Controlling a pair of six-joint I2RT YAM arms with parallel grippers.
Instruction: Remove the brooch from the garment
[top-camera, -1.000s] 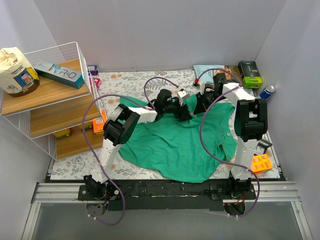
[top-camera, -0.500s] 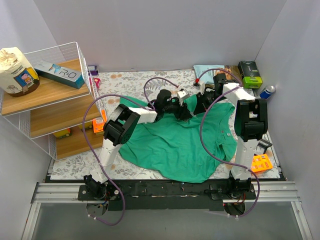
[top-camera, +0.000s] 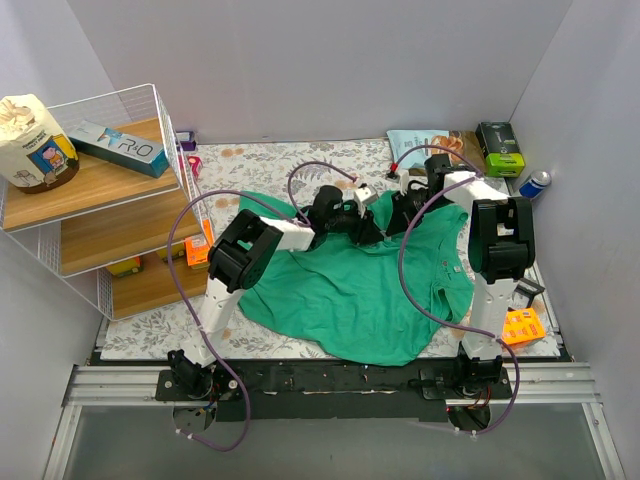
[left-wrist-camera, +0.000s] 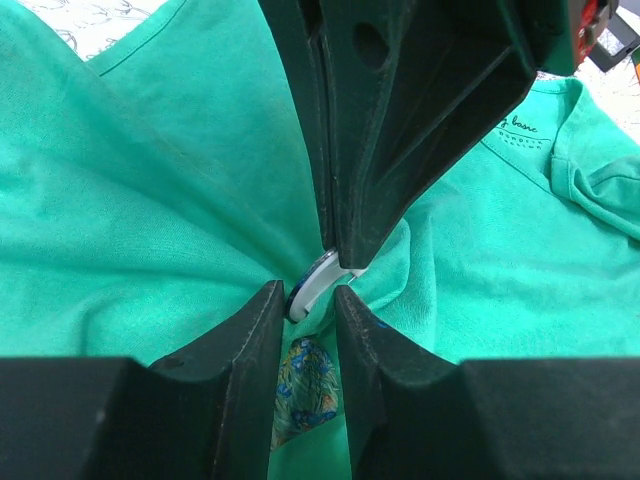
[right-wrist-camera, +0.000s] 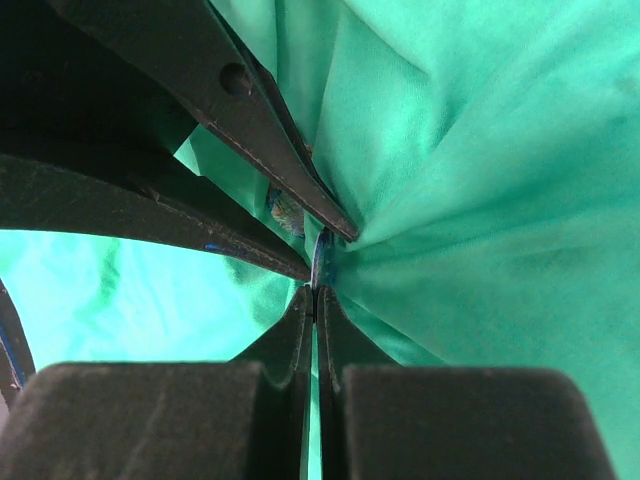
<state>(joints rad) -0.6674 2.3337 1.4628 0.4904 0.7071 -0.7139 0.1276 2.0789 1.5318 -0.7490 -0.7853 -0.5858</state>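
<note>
Top view: white-walled booth, floral table mat (top-camera: 250, 155) on the table, wire shelf (top-camera: 150, 100) with wooden boards at left holding a bag (top-camera: 35, 145) and a flat box (top-camera: 120, 147). Green box (top-camera: 500, 150) and blue can (top-camera: 535, 183) at the far right, orange box (top-camera: 524, 326) at the near right. The garment (top-camera: 350, 290) is spread over the middle of the mat, wrinkled. The left gripper (top-camera: 368, 228) and right gripper (top-camera: 397, 215) meet tip to tip at its far edge; the brooch can't be made out here

Left wrist: the brooch (left-wrist-camera: 308, 285) shows as a thin pale disc seen edge-on, right between the left fingertips, which are only narrowly apart and not yet closed on the bunched green cloth. The right gripper comes in from above, its tips pressed on the disc's upper edge. Folds radiate from that spot; a collar label (left-wrist-camera: 520, 128) is at upper right

Right wrist: own fingers pinched tight together, a thin bluish edge of the brooch sticking out just past the tips. The left fingers converge on the same point from the upper left, cloth gathered all round
</note>
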